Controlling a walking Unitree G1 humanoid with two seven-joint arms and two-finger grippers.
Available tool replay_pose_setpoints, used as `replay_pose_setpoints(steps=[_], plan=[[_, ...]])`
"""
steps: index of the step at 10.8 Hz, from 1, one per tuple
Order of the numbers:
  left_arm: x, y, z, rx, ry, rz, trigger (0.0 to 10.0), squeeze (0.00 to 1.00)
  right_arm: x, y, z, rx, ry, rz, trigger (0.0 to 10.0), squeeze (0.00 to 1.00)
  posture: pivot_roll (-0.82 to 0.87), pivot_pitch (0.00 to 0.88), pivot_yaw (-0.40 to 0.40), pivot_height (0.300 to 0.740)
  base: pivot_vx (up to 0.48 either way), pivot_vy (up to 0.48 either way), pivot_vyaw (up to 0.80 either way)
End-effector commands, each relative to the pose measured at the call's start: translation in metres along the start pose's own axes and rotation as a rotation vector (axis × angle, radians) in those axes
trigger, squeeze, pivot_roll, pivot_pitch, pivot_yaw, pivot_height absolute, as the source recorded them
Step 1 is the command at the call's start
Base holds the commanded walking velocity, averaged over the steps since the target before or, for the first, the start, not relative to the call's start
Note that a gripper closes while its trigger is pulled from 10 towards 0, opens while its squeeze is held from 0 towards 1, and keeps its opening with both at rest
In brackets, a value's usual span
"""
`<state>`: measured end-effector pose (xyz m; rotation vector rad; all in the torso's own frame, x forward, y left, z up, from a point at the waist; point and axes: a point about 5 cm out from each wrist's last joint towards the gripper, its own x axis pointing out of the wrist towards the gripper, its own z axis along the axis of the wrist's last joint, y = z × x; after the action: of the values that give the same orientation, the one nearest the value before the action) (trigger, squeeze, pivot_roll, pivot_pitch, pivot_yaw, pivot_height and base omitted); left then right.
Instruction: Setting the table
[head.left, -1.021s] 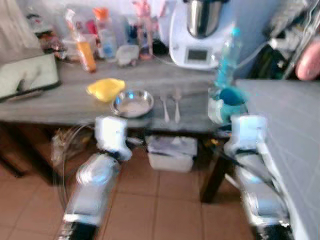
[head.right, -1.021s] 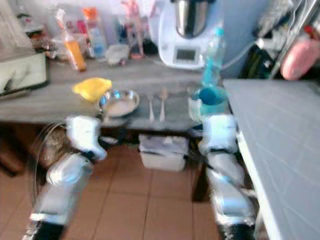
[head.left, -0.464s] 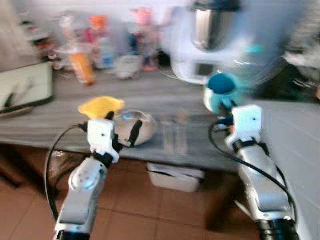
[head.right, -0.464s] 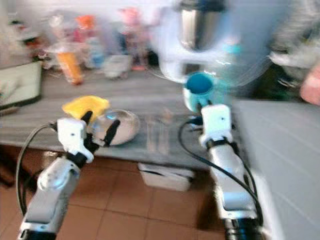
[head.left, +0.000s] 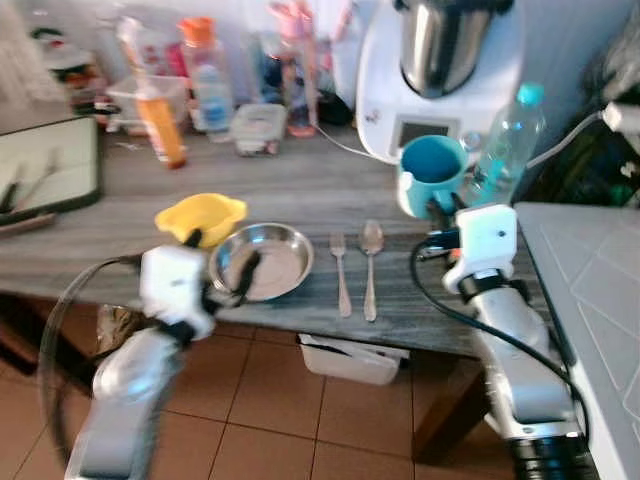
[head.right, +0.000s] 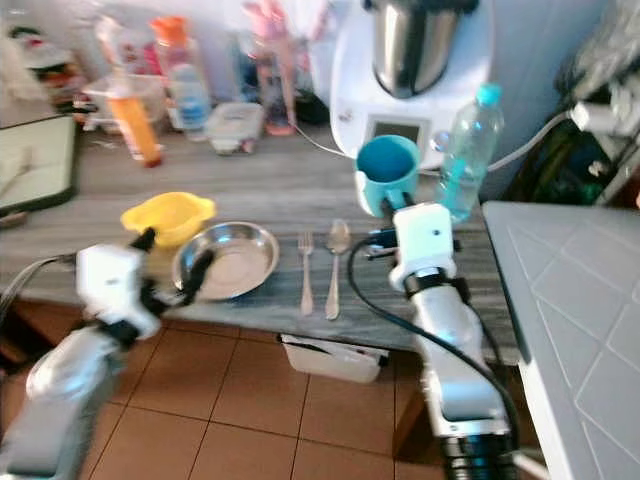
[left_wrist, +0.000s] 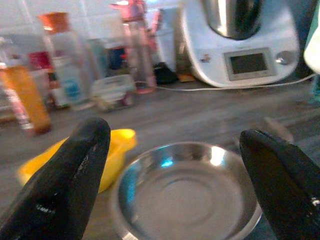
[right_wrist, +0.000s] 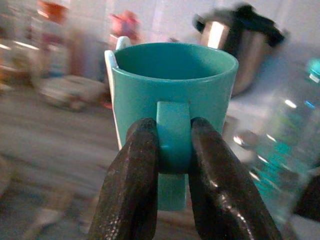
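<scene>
Grey counter: right pincer grips teal mug near its edge.

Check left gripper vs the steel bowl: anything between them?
Nothing visible. The left gripper is open, its fingers spread on either side of the steel bowl just ahead of it. The yellow bowl sits beside it, off the path.

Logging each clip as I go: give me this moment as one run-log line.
right claw: shut on teal mug handle | left claw: open, before steel plate | fork, spoon: beside plate
</scene>
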<state>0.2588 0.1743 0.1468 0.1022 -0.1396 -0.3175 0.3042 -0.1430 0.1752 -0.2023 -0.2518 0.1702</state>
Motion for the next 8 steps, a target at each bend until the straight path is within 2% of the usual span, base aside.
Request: replay_pose_setpoints(steps=[1,3,4,6,8], plan=[[-0.004,0.0,0.004,0.015,0.004,-0.035,10.0,0.0,0.002,0.004,0.012,0.008,-0.042,0.029,10.0,0.0,0.04,0.04,0.035,0.74,0.0,0.0,0.0],[-0.01,0.001,0.001,0.025,0.032,-0.055,10.0,0.0,0.004,0.01,0.013,0.043,-0.042,0.059,10.0,0.0,0.04,0.042,0.035,0.74,0.0,0.0,0.0],[-0.007,-0.002,0.009,-0.006,0.013,-0.064,10.0,0.0,0.006,0.012,0.01,0.066,-0.027,0.074,10.0,0.0,0.05,0.044,0.034,0.74,0.0,0.0,0.0],[-0.01,-0.011,0.012,-0.062,0.04,-0.115,10.0,0.0,0.014,0.025,0.012,0.057,-0.024,0.175,10.0,0.0,0.06,0.058,0.029,0.74,0.0,0.0,0.0],[-0.012,-0.012,0.015,-0.067,0.049,-0.154,10.0,0.0,0.021,0.03,0.011,0.052,-0.024,0.21,10.0,0.0,0.06,0.071,0.024,0.74,0.0,0.0,0.0]])
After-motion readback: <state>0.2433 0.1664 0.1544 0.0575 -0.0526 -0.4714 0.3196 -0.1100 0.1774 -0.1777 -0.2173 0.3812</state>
